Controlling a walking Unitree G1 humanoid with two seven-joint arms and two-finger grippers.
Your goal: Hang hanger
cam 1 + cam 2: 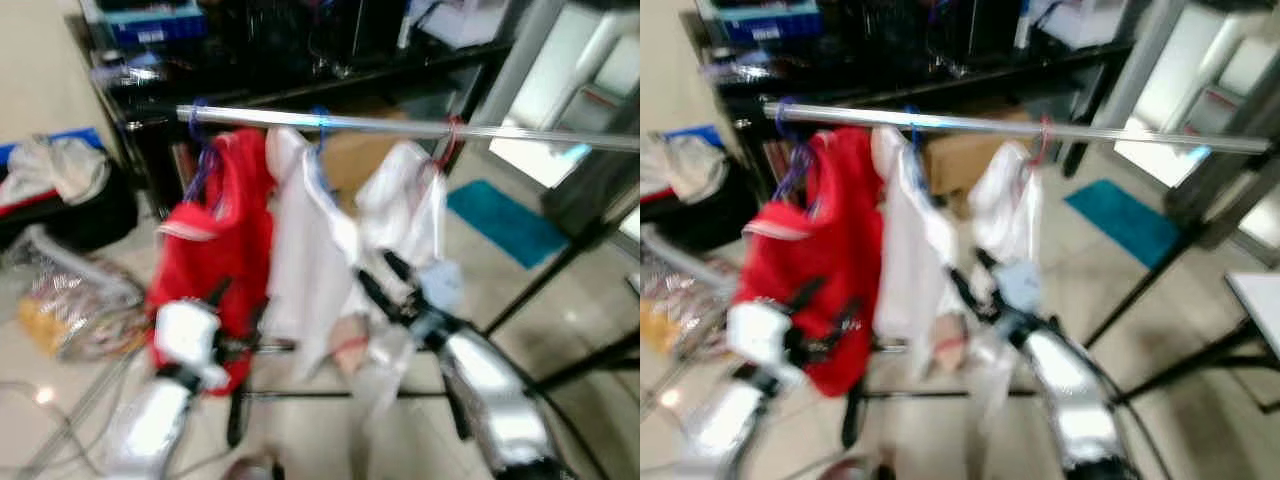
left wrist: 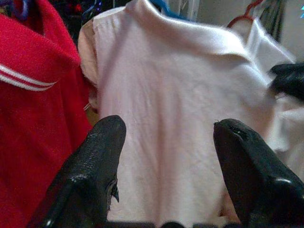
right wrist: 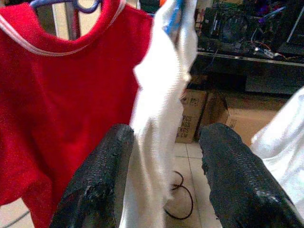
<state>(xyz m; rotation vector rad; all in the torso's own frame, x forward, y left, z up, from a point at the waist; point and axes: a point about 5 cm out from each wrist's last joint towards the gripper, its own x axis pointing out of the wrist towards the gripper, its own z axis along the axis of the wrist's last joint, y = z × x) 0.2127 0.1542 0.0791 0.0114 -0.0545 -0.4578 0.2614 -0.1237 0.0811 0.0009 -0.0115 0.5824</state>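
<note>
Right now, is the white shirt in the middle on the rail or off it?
On. The white shirt hangs by its blue hanger from the rail.

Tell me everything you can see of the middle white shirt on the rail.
The white shirt hangs from the silver rail on a blue hanger, between a red shirt and another white garment. It looks like soft pale cotton with a folded collar, hanging limp and slightly twisted. Its left edge brushes the red shirt. The left gripper faces its front, fingers open; the right gripper is open around a hanging fold.
</note>
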